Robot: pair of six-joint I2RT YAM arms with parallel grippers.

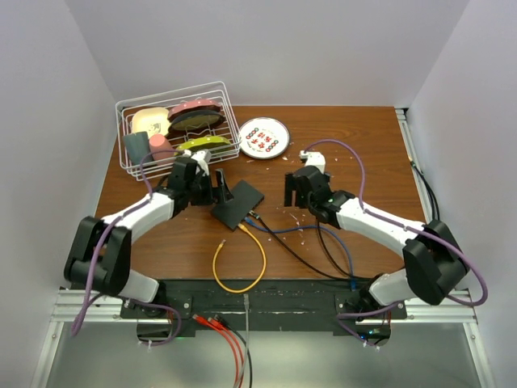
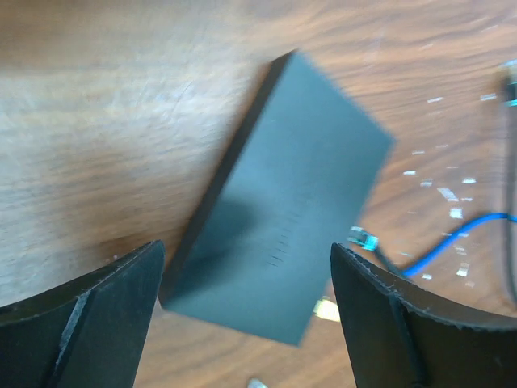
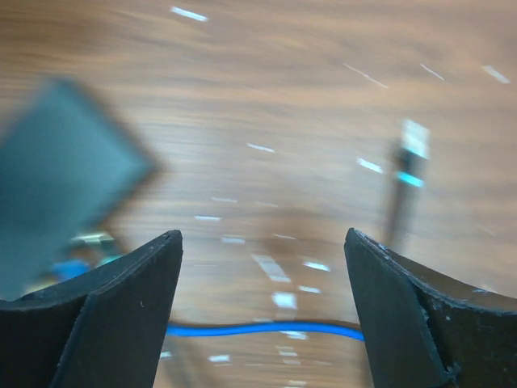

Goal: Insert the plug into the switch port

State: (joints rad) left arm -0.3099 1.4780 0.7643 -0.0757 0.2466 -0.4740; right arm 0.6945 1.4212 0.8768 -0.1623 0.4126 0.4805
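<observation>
Looking first past the left gripper (image 1: 220,191), we find a white wire basket (image 1: 228,121) well behind it, with plates stood on edge inside. This gripper's jaws stand wide apart and hold nothing. In its wrist view the two dark fingers (image 2: 97,315) frame the switch (image 2: 283,218), a flat black box lying on the wooden table (image 2: 105,121) below and ahead of the gap, slanted across it. The box's nearest corner comes close to the left finger, but we cannot tell whether they touch.

The switch port is not visible to us in any view. The cables meet the box along its edge on the right-finger side. There a clear plug (image 2: 363,238) on a black cable (image 2: 460,234) sits right at that edge. We cannot tell whether it is seated in a socket. A yellow tip (image 2: 327,309) shows at the same edge, nearer the gripper. From above, the yellow cable (image 1: 216,265) loops on the table on the near side of the box.

Across the switch from the left gripper is the right gripper (image 1: 289,192), well apart from the box. Its fingers (image 3: 113,315) are spread wide with nothing between them. The blue cable crosses the table under the gap. The switch is a blur off its left-finger side, and a dark lead (image 3: 408,153) with a pale tip lies ahead on its right-finger side. A patterned plate (image 1: 279,129) lies farther back, between this gripper and the basket.
</observation>
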